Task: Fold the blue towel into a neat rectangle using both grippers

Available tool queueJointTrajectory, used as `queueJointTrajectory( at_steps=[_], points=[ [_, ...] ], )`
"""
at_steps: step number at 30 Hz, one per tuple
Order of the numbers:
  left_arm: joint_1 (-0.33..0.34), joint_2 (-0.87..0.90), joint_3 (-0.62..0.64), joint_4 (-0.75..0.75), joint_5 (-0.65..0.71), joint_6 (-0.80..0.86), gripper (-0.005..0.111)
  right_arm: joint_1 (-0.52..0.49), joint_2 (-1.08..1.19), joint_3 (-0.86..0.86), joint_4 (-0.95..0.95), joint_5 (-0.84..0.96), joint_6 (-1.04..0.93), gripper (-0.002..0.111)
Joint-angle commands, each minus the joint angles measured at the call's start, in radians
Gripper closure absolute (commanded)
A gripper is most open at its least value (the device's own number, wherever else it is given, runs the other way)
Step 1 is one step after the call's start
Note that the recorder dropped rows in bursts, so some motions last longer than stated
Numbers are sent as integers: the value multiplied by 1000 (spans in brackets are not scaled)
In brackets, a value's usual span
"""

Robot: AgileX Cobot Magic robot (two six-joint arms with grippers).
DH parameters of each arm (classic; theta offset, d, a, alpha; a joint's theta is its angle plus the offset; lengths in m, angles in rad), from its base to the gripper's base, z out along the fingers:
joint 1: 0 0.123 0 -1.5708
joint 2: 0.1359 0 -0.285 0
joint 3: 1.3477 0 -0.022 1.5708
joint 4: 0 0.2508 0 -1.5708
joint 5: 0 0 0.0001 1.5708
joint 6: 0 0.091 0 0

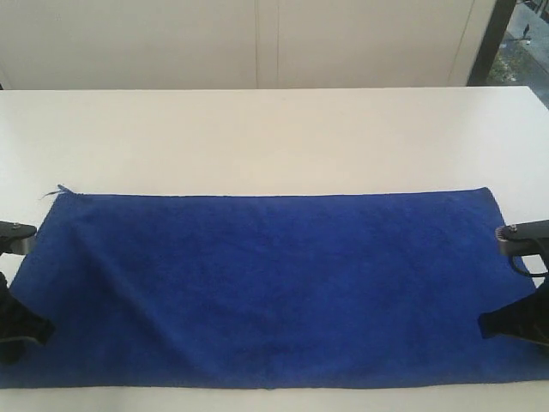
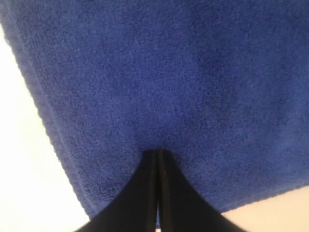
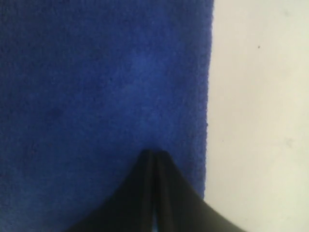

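The blue towel (image 1: 274, 283) lies spread out on the white table (image 1: 274, 137), long side across, with a loose thread (image 1: 51, 190) at its far left corner. A shallow diagonal crease runs through its left part. My left gripper (image 1: 45, 327) is over the towel's near left end, its jaws pressed together, tip down on the cloth (image 2: 169, 72) close to a corner. My right gripper (image 1: 485, 324) is over the near right end, also shut. Its tip (image 3: 154, 153) rests on the cloth (image 3: 96, 72) beside the towel's right edge. No cloth shows between either pair of jaws.
Bare white tabletop stretches beyond the towel to the far edge, with a pale wall (image 1: 257, 43) behind. A dark frame (image 1: 496, 39) stands at the back right. The towel's near edge lies close to the table's front edge.
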Motion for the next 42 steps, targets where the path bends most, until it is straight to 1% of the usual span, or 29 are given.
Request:
queueJointTrajectory(
  at_steps=[1,10,28,33,38,42],
  points=[
    [4,14,16,75,76,-70,107,-5,25,8,-7,38,17,108],
    [4,14,16,89,90,-78,107,-5,25,6,-12,96,77,108],
    [4,13,16,104,91,-78,107,-5,25,-9,-40,149,75,108],
    [4,13,16,104,87,-78,107,-5,25,-21,-60,205,101,108],
    [4,13,14,104,84,-78,107,-5,20,-23,-68,191,105,108],
    [2,13,-28,104,140,-78,107,-5,-3,-54,-102,212,124,108]
  ],
)
